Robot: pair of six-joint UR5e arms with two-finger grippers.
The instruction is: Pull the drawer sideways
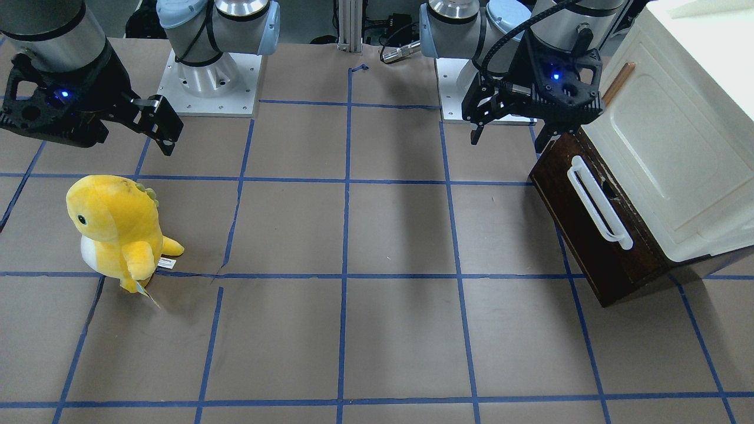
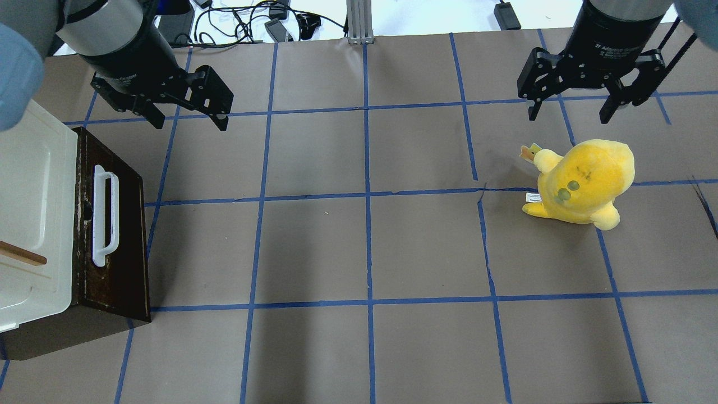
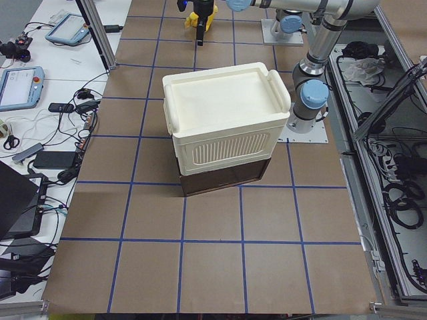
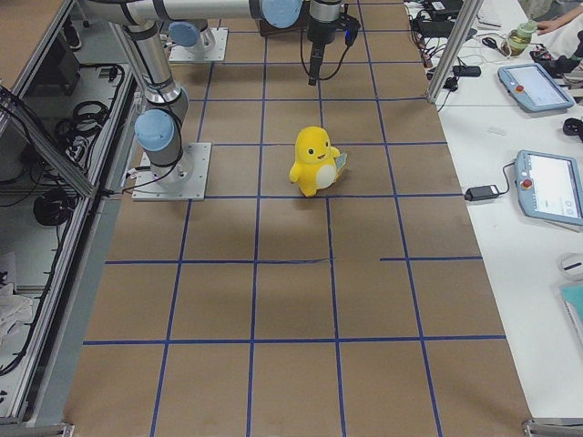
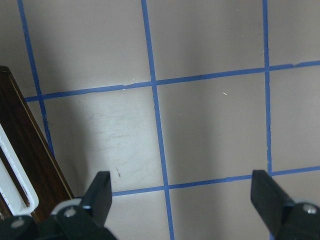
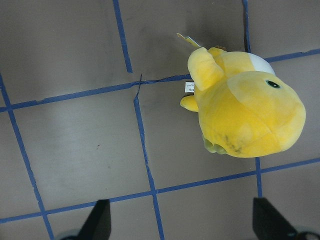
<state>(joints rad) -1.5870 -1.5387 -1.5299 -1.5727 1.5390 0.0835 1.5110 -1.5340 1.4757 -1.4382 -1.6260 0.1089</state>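
**Inspector:** Where does the drawer (image 2: 126, 247) stand?

**Assistant:** At the left end of the desk (image 2: 364, 252), under the cream cabinet (image 2: 33, 213). The dark front sits close against the cabinet and none of the inside shows, so I judge it shut. Its white bar handle (image 2: 105, 219) is untouched.

**Inspector:** And the hands?

**Assistant:** The left hand (image 2: 188, 119) has its fingers spread wide and holds nothing. It hangs above the desk near one end of the drawer front, clear of the handle. The right hand (image 2: 569, 115) is also wide and empty, well apart, over by the yellow plush toy (image 2: 583, 182).

**Inspector:** Which step is this?

**Assistant:** The approach, in my judgement, with no grasp made. The next move calls for the left hand to come down with its fingers either side of the bar, close, then draw outward across the desk.
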